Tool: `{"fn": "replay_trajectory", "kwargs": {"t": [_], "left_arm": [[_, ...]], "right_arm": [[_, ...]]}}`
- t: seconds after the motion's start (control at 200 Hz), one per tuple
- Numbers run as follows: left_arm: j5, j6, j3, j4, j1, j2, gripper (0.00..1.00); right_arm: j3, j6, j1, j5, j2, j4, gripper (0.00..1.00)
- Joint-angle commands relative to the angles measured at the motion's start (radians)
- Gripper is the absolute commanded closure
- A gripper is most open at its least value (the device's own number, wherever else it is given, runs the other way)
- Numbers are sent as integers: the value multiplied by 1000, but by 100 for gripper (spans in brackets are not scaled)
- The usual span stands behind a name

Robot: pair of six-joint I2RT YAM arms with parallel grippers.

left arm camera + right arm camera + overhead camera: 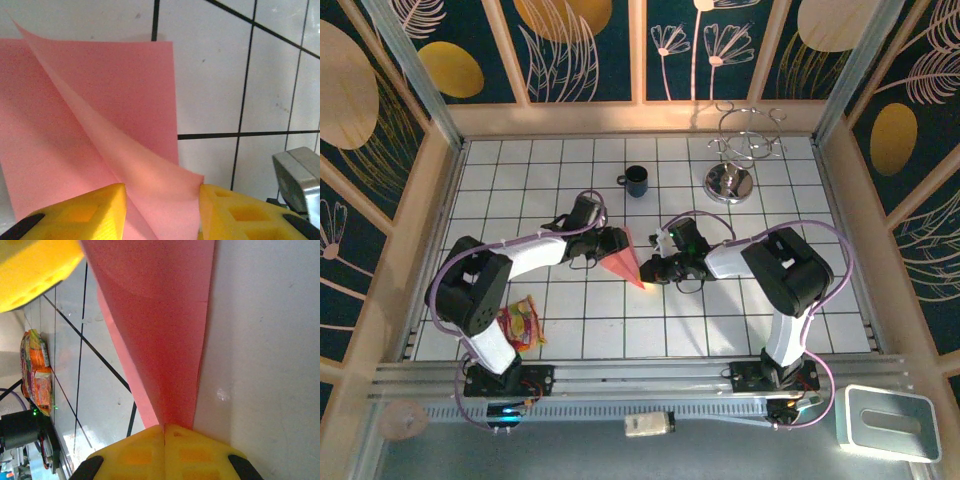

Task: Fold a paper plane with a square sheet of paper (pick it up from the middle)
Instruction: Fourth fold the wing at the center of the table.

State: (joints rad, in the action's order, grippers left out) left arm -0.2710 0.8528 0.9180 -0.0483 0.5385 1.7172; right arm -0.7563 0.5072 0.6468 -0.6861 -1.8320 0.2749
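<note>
- right gripper (165, 434): its 2 yellow fingers (135, 452) are pressed together with no gap, pinching the narrow pointed end of the paper plane (160, 330). the paper fans out wider away from the pinch.
- left gripper (161, 195): the fingers (90, 212) stand apart, 1 on each side of a raised flap of the pink-red paper. the flap's edge touches the right-hand finger, but nothing looks squeezed.
- from the top camera the plane sits around mid-table on the white tiled table (720, 320), right between the 2 grippers, wide end at the left one and tip at the right one. can't tell if it's flat on the tiles or a bit lifted.
- other stuff: a dark mug (636, 180) and a wire rack (740, 160) toward the back, and a snack packet (520, 322) near the left arm's base, all well apart from the paper.
</note>
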Motion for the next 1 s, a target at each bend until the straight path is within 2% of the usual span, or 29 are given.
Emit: {"fn": "replay_trajectory", "kwargs": {"t": [0.0, 0.33, 0.496, 0.696, 0.996], "left_arm": [[11, -17, -12, -2, -5, 5, 58], [1, -7, -47, 39, -5, -73, 54], [-27, 12, -76, 63, -5, -40, 58], [-31, 8, -48, 61, -5, 28, 57], [31, 2, 9, -9, -5, 90, 56]], "right_arm": [[-1, 7, -6, 0, -34, -20, 93], [-12, 7, -10, -1, -45, -34, 93], [-15, 9, -13, -4, -53, -34, 93], [-15, 8, -13, -8, -55, -37, 93], [-17, 5, -15, -6, -60, -42, 93]]}}
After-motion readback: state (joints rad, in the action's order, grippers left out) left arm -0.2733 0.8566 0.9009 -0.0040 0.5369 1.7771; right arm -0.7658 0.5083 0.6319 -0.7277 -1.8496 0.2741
